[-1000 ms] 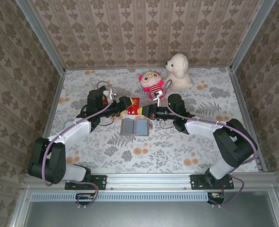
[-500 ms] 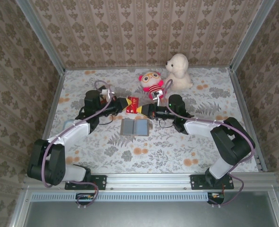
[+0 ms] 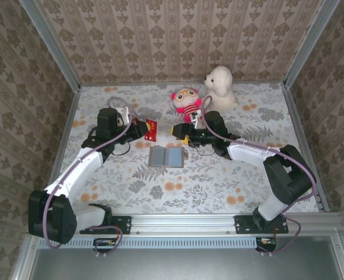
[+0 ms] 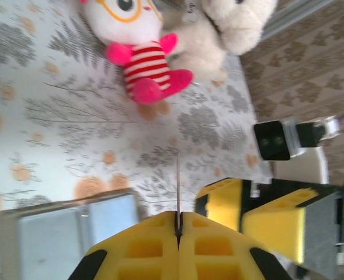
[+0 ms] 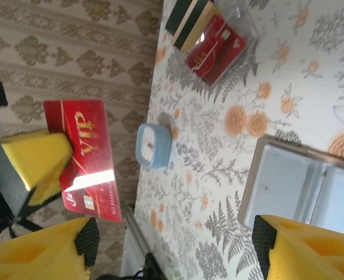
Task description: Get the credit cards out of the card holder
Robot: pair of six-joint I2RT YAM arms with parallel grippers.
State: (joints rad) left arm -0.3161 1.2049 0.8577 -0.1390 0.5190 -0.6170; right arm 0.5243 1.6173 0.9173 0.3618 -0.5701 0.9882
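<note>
Top external view: a red card (image 3: 151, 129) is pinched by the left gripper (image 3: 143, 129), left of centre. The right gripper (image 3: 180, 133) is spread wide, empty. The holder (image 3: 166, 157) is laid open below and looks empty. Other cards (image 5: 209, 32) are piled at the top of the right wrist view, so little seems left.

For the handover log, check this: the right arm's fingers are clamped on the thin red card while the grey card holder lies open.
Wrong arm: the left arm's yellow fingers clamp the thin red rectangular credit card, as the right wrist view shows. The flat grey two-leaf card holder does lie open.
</note>
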